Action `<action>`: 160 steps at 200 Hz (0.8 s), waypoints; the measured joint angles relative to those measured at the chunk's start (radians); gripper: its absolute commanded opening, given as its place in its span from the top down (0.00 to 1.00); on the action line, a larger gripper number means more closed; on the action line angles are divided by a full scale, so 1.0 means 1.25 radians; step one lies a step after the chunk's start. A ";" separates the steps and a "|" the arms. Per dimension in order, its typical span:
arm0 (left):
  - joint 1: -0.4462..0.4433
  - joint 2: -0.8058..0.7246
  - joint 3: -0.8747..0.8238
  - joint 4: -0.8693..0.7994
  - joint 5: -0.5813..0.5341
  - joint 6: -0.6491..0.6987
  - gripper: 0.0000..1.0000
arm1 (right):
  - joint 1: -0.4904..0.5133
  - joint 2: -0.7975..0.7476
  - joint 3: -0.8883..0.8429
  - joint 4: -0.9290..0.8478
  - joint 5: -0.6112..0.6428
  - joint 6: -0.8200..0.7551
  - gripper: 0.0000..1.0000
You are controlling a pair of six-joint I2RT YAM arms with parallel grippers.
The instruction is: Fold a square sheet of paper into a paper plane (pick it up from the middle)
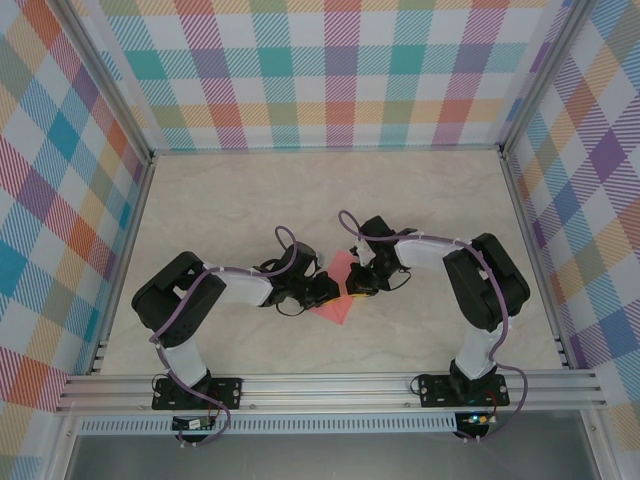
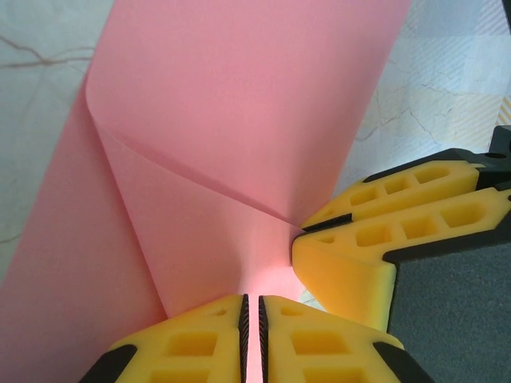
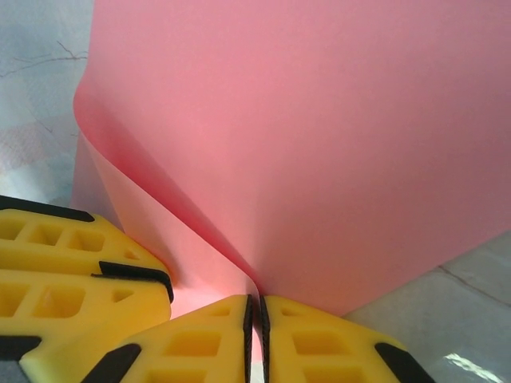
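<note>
Fingers L (image 2: 236, 321), fingers R (image 3: 239, 331) on sheet (image 2: 239, 120)

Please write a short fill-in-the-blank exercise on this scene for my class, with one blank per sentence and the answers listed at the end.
1. The sheet of paper is ___ in colour.
2. The left gripper and the right gripper are both ___ on the paper, not open.
3. The fingers of each gripper are mostly ___ with black trim.
4. In the top view, the paper lies ___ the two grippers.

Missing words: pink; shut; yellow; between.
</note>
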 measured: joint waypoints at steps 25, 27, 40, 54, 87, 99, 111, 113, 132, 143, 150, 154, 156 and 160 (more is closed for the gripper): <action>0.000 0.000 0.001 0.000 0.000 0.000 0.86 | 0.000 0.000 0.002 -0.004 0.007 0.000 0.89; 0.000 0.000 0.001 -0.001 0.000 0.000 0.86 | 0.000 0.000 0.002 -0.004 0.008 0.000 0.89; 0.000 0.000 0.004 -0.003 0.001 0.000 0.86 | 0.000 0.000 0.004 -0.006 0.013 0.000 0.89; 0.000 0.000 0.008 -0.003 0.001 0.000 0.86 | 0.000 0.000 0.006 -0.011 0.019 0.000 0.89; 0.000 -0.012 0.021 -0.015 0.003 0.000 0.86 | 0.002 0.000 0.010 -0.017 0.030 -0.001 0.89; 0.000 -0.017 0.027 -0.018 0.003 0.001 0.86 | 0.006 0.003 0.012 -0.020 0.031 0.000 0.89; 0.000 -0.018 0.032 -0.018 0.003 0.001 0.86 | 0.007 0.006 0.016 -0.023 0.031 -0.001 0.89; 0.000 -0.018 0.033 -0.018 0.003 0.001 0.86 | 0.007 0.006 0.017 -0.024 0.031 0.000 0.89; 0.000 -0.016 0.033 -0.018 0.003 0.001 0.87 | 0.009 0.010 0.021 -0.030 0.030 0.000 0.89; 0.000 -0.012 0.033 -0.019 0.002 0.001 0.87 | 0.009 0.011 0.023 -0.032 0.031 0.000 0.89; 0.000 -0.009 0.033 -0.019 0.003 0.001 0.86 | 0.009 0.011 0.023 -0.032 0.031 0.000 0.89; 0.000 -0.007 0.033 -0.020 0.003 0.001 0.87 | 0.009 0.011 0.023 -0.032 0.031 0.000 0.89; 0.000 -0.006 0.033 -0.020 0.002 0.001 0.87 | 0.009 0.011 0.023 -0.032 0.031 0.000 0.89; 0.000 -0.004 0.033 -0.020 0.002 0.001 0.87 | 0.009 0.011 0.023 -0.032 0.031 0.000 0.89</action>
